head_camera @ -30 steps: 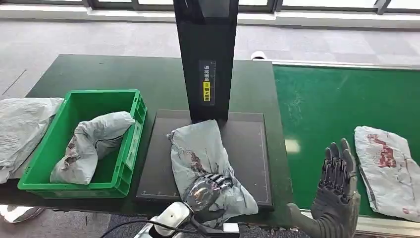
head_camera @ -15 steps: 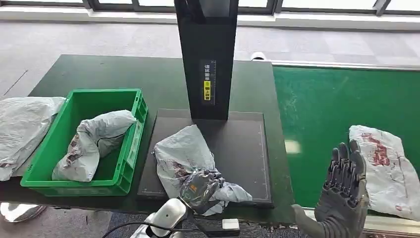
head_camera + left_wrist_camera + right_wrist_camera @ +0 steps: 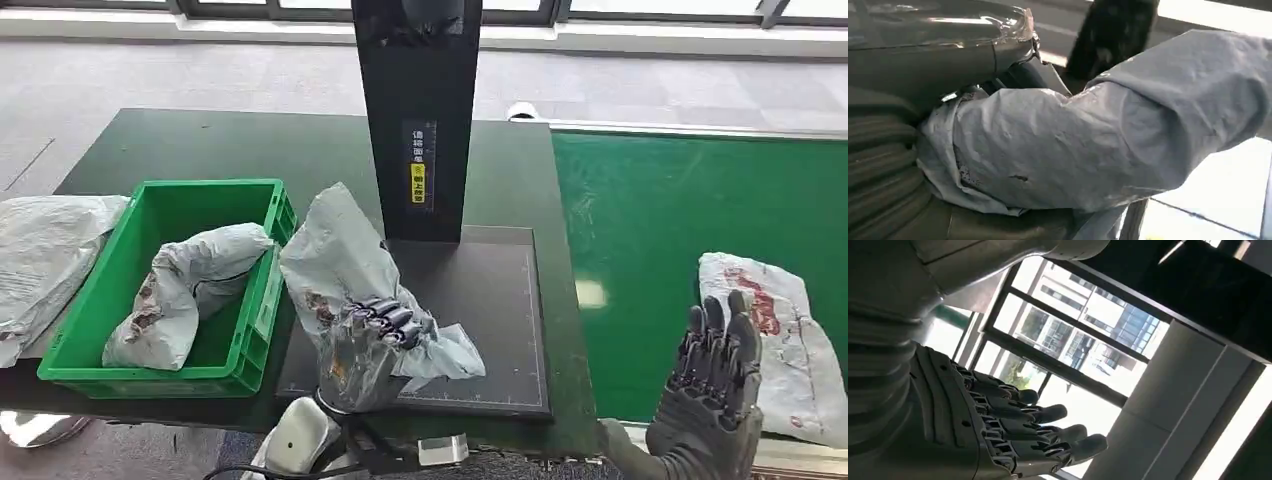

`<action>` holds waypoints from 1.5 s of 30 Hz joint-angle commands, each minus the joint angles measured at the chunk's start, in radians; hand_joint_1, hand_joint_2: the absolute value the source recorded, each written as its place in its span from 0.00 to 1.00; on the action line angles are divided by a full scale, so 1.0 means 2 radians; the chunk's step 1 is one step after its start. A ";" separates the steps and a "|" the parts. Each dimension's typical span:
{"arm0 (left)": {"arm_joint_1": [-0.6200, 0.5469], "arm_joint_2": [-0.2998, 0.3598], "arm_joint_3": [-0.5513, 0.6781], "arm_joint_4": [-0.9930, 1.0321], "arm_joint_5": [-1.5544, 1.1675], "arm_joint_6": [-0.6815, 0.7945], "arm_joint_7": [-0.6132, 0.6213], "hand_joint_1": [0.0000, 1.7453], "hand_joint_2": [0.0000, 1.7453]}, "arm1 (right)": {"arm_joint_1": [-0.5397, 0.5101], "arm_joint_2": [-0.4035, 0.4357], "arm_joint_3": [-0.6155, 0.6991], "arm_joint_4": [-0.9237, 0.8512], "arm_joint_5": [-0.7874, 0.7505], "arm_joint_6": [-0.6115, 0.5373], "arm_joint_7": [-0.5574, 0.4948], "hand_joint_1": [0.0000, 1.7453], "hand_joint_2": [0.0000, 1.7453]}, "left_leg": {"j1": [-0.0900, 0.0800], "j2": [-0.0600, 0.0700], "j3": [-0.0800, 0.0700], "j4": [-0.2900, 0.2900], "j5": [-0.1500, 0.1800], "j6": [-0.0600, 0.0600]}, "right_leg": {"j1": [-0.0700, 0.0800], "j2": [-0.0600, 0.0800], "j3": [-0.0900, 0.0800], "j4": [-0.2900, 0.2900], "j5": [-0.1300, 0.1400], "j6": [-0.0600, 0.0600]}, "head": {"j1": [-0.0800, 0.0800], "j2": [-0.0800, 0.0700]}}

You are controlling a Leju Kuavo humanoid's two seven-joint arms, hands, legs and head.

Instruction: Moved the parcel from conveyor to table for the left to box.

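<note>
My left hand grips a crumpled grey parcel and holds it tilted up above the black pad, its upper end beside the green box. Close up, the left wrist view has the same parcel pressed against my left hand. A second grey parcel lies inside the box. My right hand stands upright with fingers spread and nothing in it, at the near edge of the green conveyor. Just right of it, a white parcel with red print lies on the belt.
A tall black post with a yellow label rises from the back of the pad. Another grey parcel lies on the dark green table left of the box. Grey floor and window frames lie beyond.
My left hand has lifted the grey parcel off the pad and swung it left toward the green box. The white parcel on the belt has drifted slightly left; my right hand has stayed raised.
</note>
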 commanded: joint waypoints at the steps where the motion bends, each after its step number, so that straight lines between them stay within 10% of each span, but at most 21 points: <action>1: 0.071 -0.037 0.057 -0.188 -0.060 0.008 -0.048 1.00 1.00 | -0.011 -0.018 -0.003 0.026 -0.018 -0.022 0.002 0.00 1.00 | 0.001 0.002 0.000 0.000 -0.001 0.000 | 0.001 0.002 0.000 0.000 0.000 0.000 | 0.000 0.000; 15: -0.028 0.010 0.143 -0.145 -0.106 0.008 0.044 1.00 1.00 | 0.010 -0.030 0.015 0.028 -0.020 -0.067 0.002 0.00 1.00 | 0.001 0.000 0.002 -0.001 0.000 0.000 | 0.001 0.000 0.001 -0.002 0.000 0.000 | 0.000 0.000; 24: -0.157 0.020 0.289 0.132 -0.035 0.008 0.001 1.00 1.00 | 0.008 -0.050 0.038 0.035 -0.028 -0.077 0.002 0.00 1.00 | 0.000 -0.002 0.003 -0.003 0.001 0.000 | 0.000 -0.002 0.003 -0.002 0.000 0.000 | 0.000 0.000; 45: -0.291 0.111 0.343 0.496 -0.067 -0.026 0.146 1.00 1.00 | -0.043 -0.070 0.045 0.079 -0.041 -0.025 0.002 0.00 1.00 | 0.001 0.002 0.003 -0.002 0.001 -0.001 | 0.001 0.002 0.002 -0.002 0.001 -0.001 | 0.000 0.000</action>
